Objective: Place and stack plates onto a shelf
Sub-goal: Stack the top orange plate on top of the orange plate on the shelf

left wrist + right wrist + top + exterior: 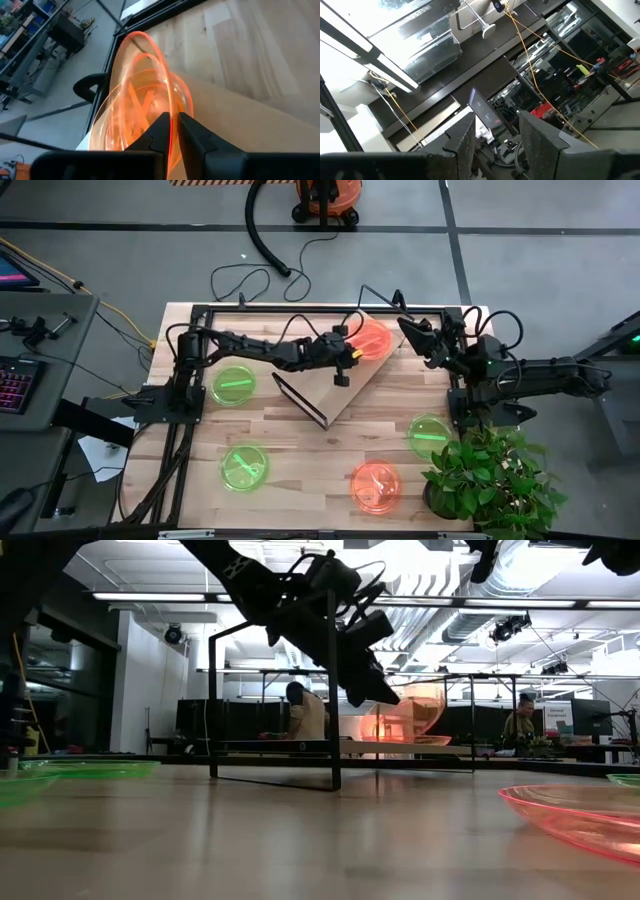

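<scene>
Nearest to you, an orange plate (376,485) and a green plate (243,465) are lying on the table (300,450); two more green plates (429,432) are lying farther back. Beyond them, your left gripper (352,352) is reaching over the shelf (345,385), its fingers (161,131) pinching the rim of a tilted orange plate (145,100) above another orange one. Your right gripper (412,332) is waiting near the shelf's far corner, fingers (540,135) apart, holding nothing.
</scene>
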